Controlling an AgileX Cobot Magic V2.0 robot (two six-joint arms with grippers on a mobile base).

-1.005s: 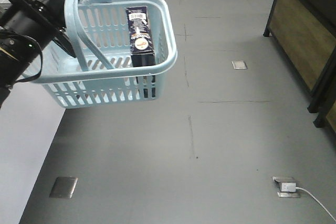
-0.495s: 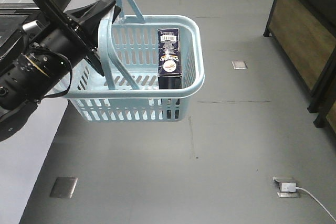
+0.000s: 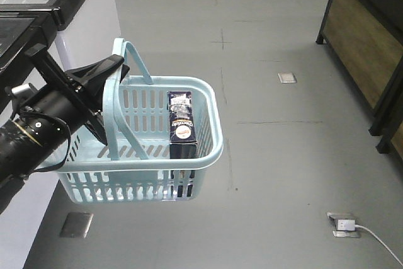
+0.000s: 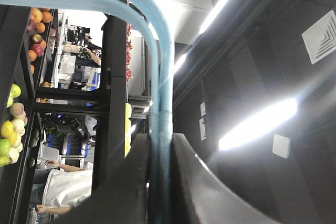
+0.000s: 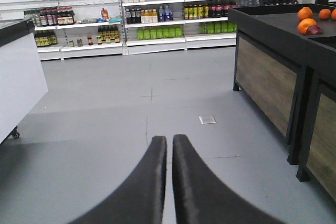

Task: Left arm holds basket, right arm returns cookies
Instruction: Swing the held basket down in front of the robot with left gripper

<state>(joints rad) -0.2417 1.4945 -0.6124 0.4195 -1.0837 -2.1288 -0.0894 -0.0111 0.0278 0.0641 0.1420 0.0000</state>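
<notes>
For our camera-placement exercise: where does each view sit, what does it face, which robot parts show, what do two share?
Front: high, facing down at floor; left arm carries basket.
Left wrist: facing up; left gripper shut on basket handle.
Right wrist: level, facing shelves; right gripper shut, empty.
Shared: front and left wrist show the handle.

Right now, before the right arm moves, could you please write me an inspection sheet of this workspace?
Surface: grey floor with metal plates set in it.
Job's things: basket hangs in the air; cookies stand upright inside it.
Clutter: nothing seen.
Hands: left hand shut on the basket's handle; right hand shut, empty.
Cables: white cable runs from a floor socket.
Surroundings: drink shelves; black stand with oranges.
</notes>
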